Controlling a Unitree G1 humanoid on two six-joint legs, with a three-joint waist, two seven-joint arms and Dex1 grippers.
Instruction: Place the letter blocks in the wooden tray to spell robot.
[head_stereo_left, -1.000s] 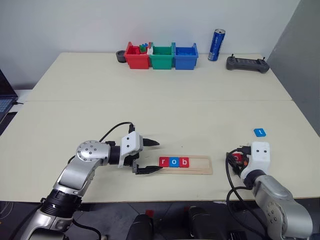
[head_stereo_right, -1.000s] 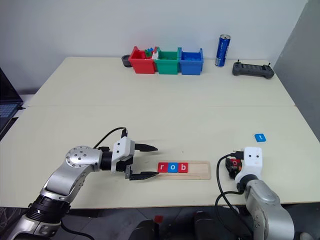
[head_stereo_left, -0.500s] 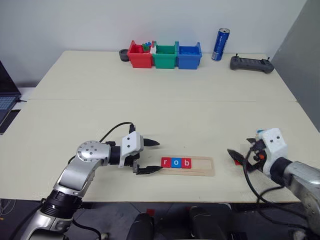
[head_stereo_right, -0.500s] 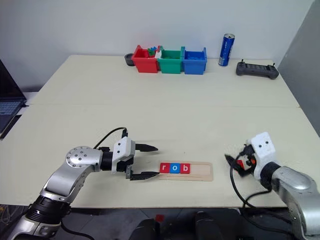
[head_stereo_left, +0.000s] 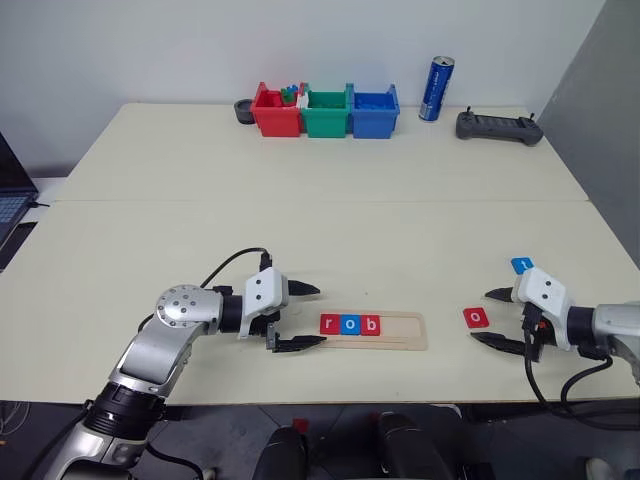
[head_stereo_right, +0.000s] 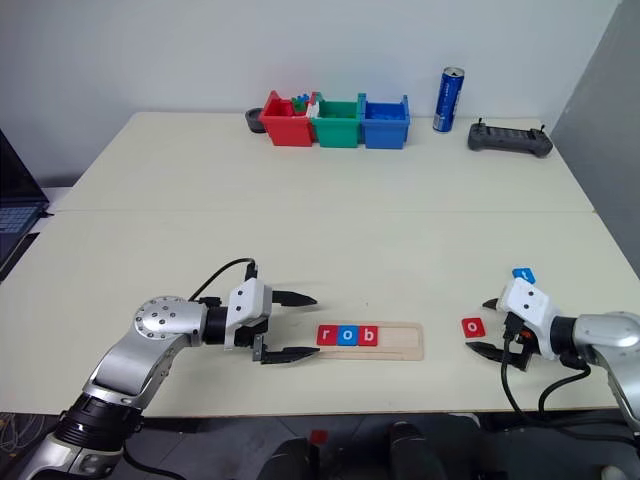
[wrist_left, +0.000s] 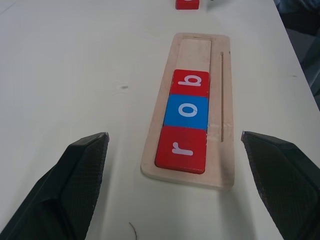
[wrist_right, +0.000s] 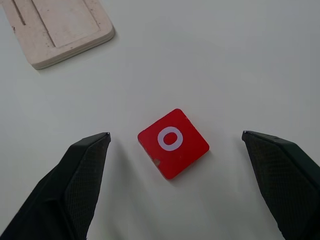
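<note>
Red r, blue o and red b tiles are seated in the wooden tray (head_stereo_left: 372, 329), its right end bare. Small coloured pieces are held in the red bin (head_stereo_left: 274, 112) at the cream counter (head_stereo_left: 320, 190)'s rear. A red o tile (head_stereo_left: 476, 318) lies flat just before the wide-spread right hand (head_stereo_left: 497, 318). The left hand (head_stereo_left: 298, 316), also wide, is held at the tray's left end. A blue tile (head_stereo_left: 521, 265) lies nearby.

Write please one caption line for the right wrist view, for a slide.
Open right gripper hovering over the red "o" block on the table, corner of the wooden tray nearby.
</note>
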